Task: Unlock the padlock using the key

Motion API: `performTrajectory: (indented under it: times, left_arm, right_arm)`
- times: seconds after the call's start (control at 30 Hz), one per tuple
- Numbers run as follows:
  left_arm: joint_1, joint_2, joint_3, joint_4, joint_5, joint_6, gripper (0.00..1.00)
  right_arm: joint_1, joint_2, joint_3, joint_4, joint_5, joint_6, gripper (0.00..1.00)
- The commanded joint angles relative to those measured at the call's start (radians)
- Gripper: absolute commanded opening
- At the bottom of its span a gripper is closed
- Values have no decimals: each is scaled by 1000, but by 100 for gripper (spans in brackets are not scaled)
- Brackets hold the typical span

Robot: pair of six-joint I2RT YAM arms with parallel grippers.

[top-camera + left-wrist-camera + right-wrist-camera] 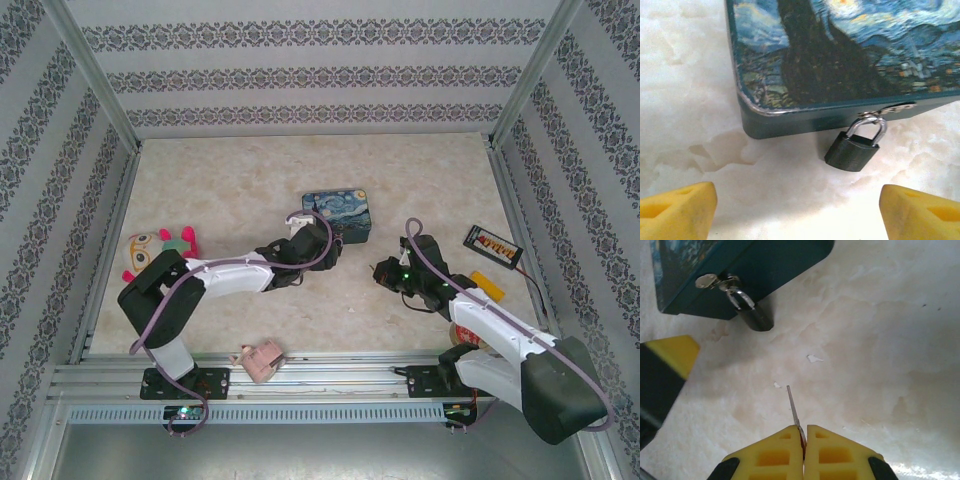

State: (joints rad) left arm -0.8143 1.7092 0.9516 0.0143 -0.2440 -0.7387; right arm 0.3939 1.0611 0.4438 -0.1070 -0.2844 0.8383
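Padlock (pixel 754 316): eleven o'clock from right pincer (pixel 803 437), which pinches key (pixel 793 407), blade apparently aimed there; left pincer (pixel 797 207) spread, nearer.

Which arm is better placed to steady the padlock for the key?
Left, probably: the left gripper, open, faces the padlock hanging from the tin; the right gripper is shut on the key.

The left arm (pixel 225 272) stretches across the marbled desk (pixel 420 180), its jaws beside the near edge of the blue painted tin (pixel 345 208). The right arm (pixel 490 325) bends toward the tin. A plush toy (pixel 160 248) lies at left.
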Motion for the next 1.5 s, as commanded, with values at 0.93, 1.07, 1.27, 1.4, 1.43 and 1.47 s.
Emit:
performTrajectory:
  times: [0.93, 1.07, 1.27, 1.4, 1.43, 1.47]
  left_arm:
    - [-4, 311, 356, -171, -142, 165, 56]
    - [3, 320, 368, -163, -116, 170, 60]
    - [13, 342, 378, -169, -85, 167, 60]
    - [17, 353, 377, -168, -75, 167, 59]
    - [17, 357, 380, -166, -70, 167, 59]
    - [18, 362, 382, -161, -64, 169, 59]
  right_arm:
    - [-70, 34, 20, 24, 10, -71, 0]
    - [-70, 51, 31, 27, 2, -72, 0]
    - [-70, 57, 44, 27, -4, -70, 0]
    - [-70, 60, 46, 30, -4, -67, 0]
    - [-70, 62, 47, 31, -4, -67, 0]
    - [-70, 64, 46, 33, -5, -66, 0]
